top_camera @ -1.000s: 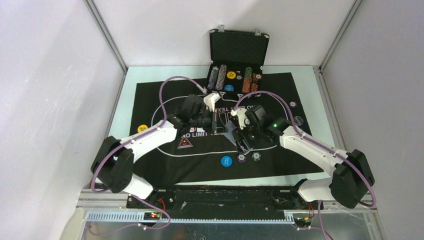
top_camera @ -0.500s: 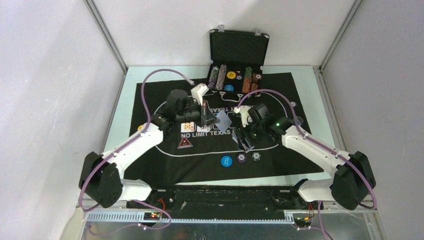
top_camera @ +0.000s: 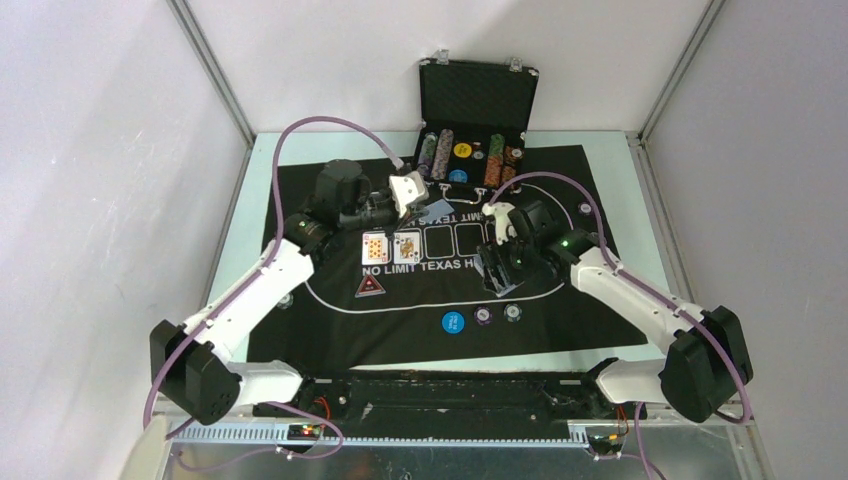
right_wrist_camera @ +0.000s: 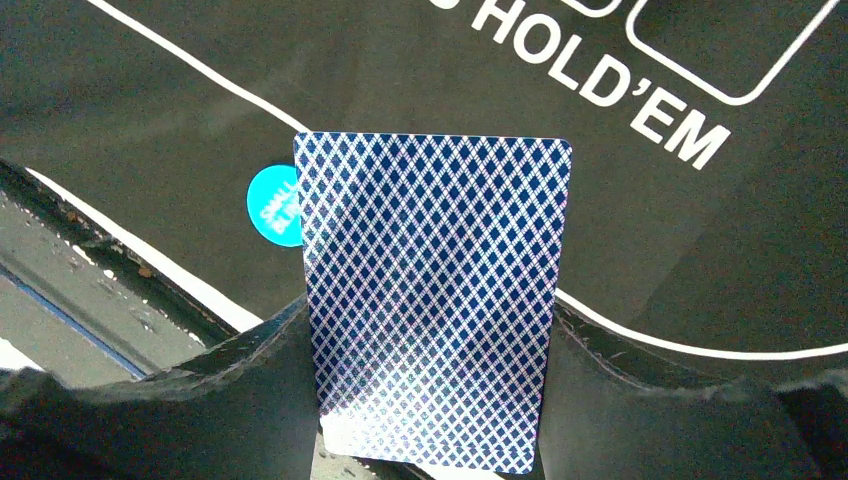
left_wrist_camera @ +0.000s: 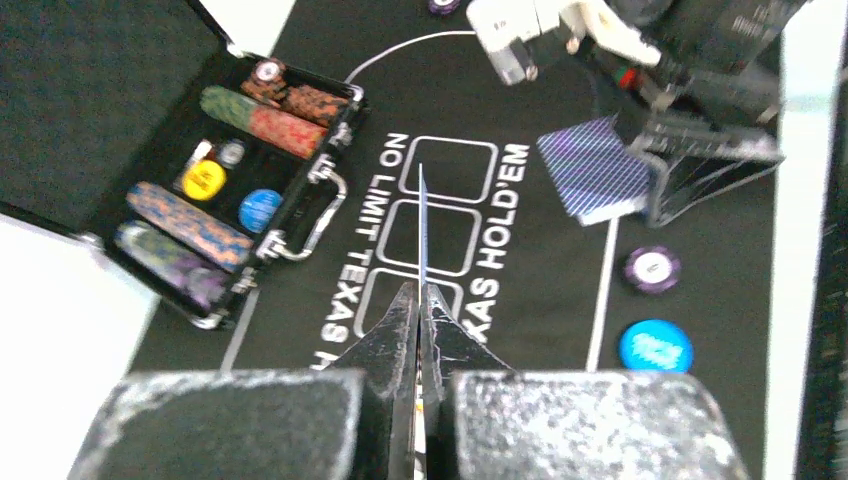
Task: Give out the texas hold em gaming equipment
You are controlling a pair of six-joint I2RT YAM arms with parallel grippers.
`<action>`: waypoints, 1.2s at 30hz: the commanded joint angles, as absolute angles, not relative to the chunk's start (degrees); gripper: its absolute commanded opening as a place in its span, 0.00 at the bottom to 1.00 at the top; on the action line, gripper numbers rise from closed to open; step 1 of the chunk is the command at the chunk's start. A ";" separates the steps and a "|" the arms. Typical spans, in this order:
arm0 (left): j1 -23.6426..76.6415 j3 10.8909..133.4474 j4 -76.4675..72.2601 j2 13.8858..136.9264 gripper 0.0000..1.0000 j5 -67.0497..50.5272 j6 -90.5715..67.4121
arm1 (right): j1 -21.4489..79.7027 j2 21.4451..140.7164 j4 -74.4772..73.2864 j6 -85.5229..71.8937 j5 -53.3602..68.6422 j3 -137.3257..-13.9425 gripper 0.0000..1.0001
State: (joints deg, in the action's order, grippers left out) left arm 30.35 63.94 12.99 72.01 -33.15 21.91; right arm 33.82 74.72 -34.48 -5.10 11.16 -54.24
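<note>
Left arm [top_camera: 270,275] swung toward upper left of overhead view. Mat [top_camera: 560,180] carries two face-up cards [top_camera: 376,247] at centre. Right gripper [top_camera: 497,265] jaws clamp blue-backed deck [right_wrist_camera: 435,280]. Left gripper [left_wrist_camera: 420,295] jaws together, pinching single card [left_wrist_camera: 422,220] edge-on; likely third board card.

card [right_wrist_camera: 435,300]: blue-white diamond lattice | chip [right_wrist_camera: 270,205]: cyan | mat [right_wrist_camera: 300,60]: black, white lettering

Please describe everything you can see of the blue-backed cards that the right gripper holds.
The blue-backed cards are a thin stack with rounded corners, backs printed in a fine blue-and-white diamond pattern. They look glossy, with glare near the lower end. The right gripper clamps their two long edges between its jaws, holding them over the black mat.
</note>
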 commanded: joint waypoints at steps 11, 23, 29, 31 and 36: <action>32.78 58.80 -4.59 79.03 0.00 -20.30 57.17 | 23.74 72.09 -33.61 -9.92 5.88 -55.10 0.00; 34.23 61.83 -4.29 96.76 0.00 -16.77 61.72 | 20.97 74.57 -35.93 -11.48 5.13 -55.69 0.00; 34.70 61.79 -4.82 101.41 0.00 -15.81 64.15 | 20.67 76.16 -36.91 -11.33 4.42 -56.44 0.00; 34.67 61.23 -3.80 101.82 0.00 -16.77 65.36 | 20.58 76.46 -37.07 -11.36 4.29 -56.61 0.00; 34.80 58.57 -5.82 102.35 0.00 -17.17 66.82 | 20.41 76.36 -37.88 -11.27 3.87 -56.78 0.00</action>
